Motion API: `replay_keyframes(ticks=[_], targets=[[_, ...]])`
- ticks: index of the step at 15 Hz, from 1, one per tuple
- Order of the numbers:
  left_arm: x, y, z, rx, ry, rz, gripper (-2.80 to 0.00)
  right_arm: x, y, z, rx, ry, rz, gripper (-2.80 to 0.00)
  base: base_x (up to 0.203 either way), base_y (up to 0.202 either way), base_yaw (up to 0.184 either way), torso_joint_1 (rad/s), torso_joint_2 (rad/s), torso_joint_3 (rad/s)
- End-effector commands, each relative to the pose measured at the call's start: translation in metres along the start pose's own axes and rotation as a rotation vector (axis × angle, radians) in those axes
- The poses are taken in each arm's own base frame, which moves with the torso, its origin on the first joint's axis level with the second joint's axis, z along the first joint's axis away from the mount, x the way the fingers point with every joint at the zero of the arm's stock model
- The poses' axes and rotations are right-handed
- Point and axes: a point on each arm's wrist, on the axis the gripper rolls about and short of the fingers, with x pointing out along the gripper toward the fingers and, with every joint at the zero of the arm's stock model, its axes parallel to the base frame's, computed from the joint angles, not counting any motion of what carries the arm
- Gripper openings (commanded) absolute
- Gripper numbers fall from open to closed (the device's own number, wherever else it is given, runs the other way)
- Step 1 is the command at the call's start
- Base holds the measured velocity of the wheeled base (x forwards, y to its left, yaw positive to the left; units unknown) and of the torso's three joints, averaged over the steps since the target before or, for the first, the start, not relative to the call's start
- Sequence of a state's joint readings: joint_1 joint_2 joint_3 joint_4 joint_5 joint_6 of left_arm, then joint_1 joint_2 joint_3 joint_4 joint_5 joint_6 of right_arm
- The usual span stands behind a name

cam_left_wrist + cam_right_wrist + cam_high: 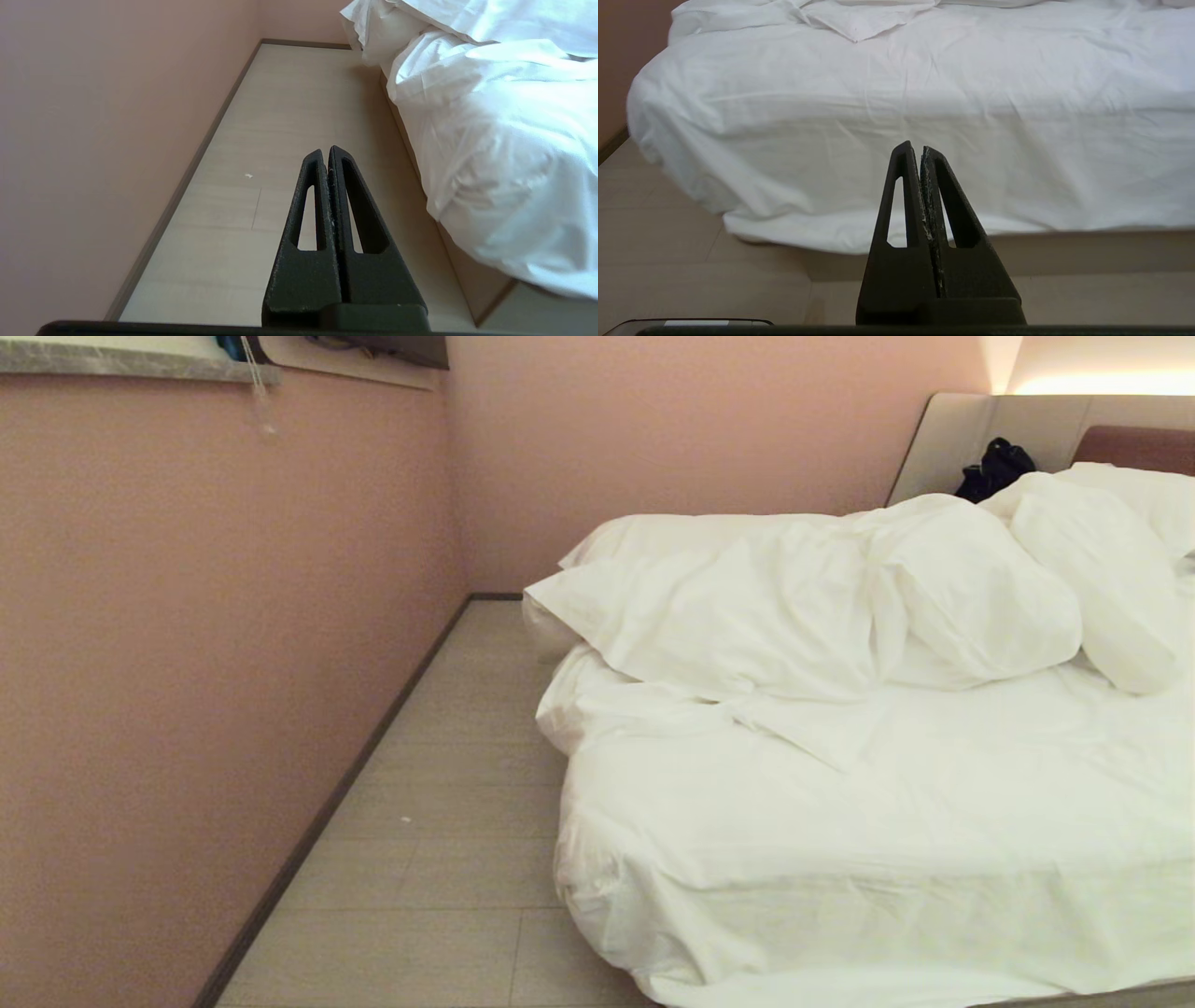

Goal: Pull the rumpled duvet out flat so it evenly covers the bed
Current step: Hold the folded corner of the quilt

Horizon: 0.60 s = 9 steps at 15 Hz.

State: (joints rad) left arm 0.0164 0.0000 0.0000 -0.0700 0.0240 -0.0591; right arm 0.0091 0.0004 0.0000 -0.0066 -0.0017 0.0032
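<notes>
Lay bunched: duvet (840,616), heaped toward the far end of the bed (1046,994), folded back on itself with a corner flap pointing to the near side, pillows (1111,569) piled at far right against the headboard (962,439). Draped over the near-left corner and hung close to the floor (448,803). Dark bundle (994,467) perched behind the heap. Left gripper (328,154) hovered above the floor strip between wall (205,663) and bed, fingers pressed together, empty. Right gripper (915,151) faced the near edge, fingers likewise closed on nothing, well short of the cloth. Risked pinching only the thin cover, or the sheet beneath, since white lay on white. Risked dragging pillows along. Risked a lopsided spread from a one-sided tug.
</notes>
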Motion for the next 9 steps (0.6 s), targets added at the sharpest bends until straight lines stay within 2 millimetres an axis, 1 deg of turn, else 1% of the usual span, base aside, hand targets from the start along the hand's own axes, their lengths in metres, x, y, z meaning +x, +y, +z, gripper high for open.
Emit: replay_keyframes(ticks=[1, 5, 9], targets=[[0.0000, 0.0000, 0.0001, -0.001, -0.001, 0.001, -2.80, 0.0000, 0.0000, -0.0001, 0.000, 0.000, 0.002, -2.80, 0.195, 0.000, 0.001, 0.006, 0.00, 0.000], [0.0000, 0.0000, -0.0001, -0.001, 0.001, 0.001, -2.80, 0.0000, 0.0000, -0.0001, -0.002, 0.000, 0.001, -2.80, 0.181, 0.000, 0.001, 0.005, 0.00, 0.001], [0.0000, 0.0000, -0.0001, 0.001, 0.001, 0.000, -2.80, 0.0000, 0.0000, -0.0001, 0.000, 0.000, 0.001, -2.80, 0.000, 0.000, 0.000, 0.000, 0.00, 0.000]])
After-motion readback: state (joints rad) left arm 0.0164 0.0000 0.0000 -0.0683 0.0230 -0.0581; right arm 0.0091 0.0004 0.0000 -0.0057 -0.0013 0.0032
